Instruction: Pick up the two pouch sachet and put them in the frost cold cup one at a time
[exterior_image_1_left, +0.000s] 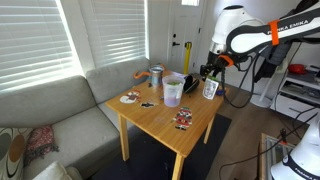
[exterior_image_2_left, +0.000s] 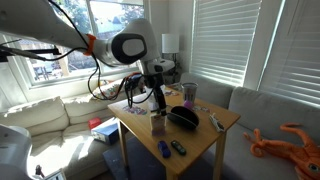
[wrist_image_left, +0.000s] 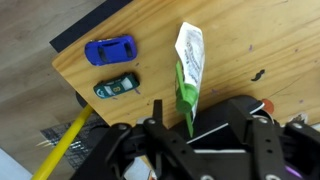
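Note:
One pouch sachet (exterior_image_1_left: 210, 89) stands upright near the table's far corner. It also shows in an exterior view (exterior_image_2_left: 158, 125) and in the wrist view (wrist_image_left: 188, 62), where it looks whitish with green. My gripper (exterior_image_1_left: 210, 69) (exterior_image_2_left: 154, 100) hovers just above it. In the wrist view the fingers (wrist_image_left: 204, 113) are spread wide, with the pouch's near end between them, not pinched. The frosted cup (exterior_image_1_left: 172, 91) stands mid-table, a short way from the pouch. I cannot make out the second pouch; the cup's lower part looks purplish.
A silver-and-blue cup (exterior_image_1_left: 157, 75) stands behind the frosted cup. Flat stickers lie on the wooden table (exterior_image_1_left: 160, 125). A blue toy car (wrist_image_left: 110, 50) and a teal one (wrist_image_left: 117, 88) lie by the edge. A black bowl-like object (exterior_image_2_left: 183, 117) sits beside the pouch.

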